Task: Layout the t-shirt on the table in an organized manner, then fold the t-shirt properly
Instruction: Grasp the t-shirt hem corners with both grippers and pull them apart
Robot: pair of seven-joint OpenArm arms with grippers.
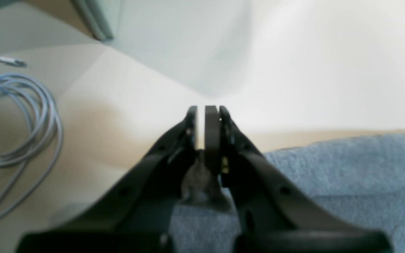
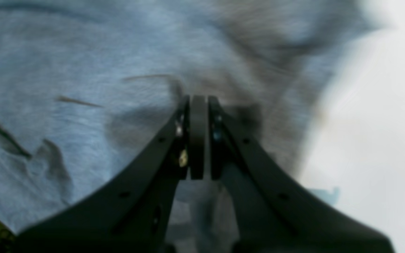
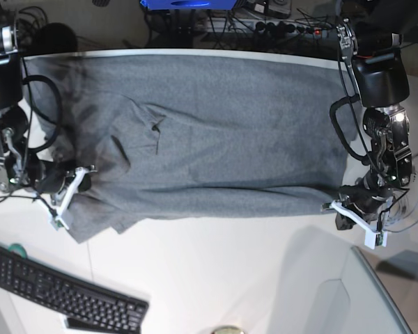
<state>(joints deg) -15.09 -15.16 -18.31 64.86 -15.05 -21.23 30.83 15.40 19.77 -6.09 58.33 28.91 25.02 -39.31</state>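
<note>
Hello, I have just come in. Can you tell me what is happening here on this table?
A two-armed robot is working on a grey t-shirt spread across the white table. Each arm is at one near corner of it. The left hand is shut on the t-shirt's edge, and the right hand is shut over the cloth at the other end. The shirt lies mostly flat, with some wrinkles. A black keyboard sits at the table's near edge.

The white table (image 3: 216,257) carries the grey t-shirt (image 3: 209,132), spread across its far half. A black keyboard (image 3: 59,289) lies at its near corner.
</note>
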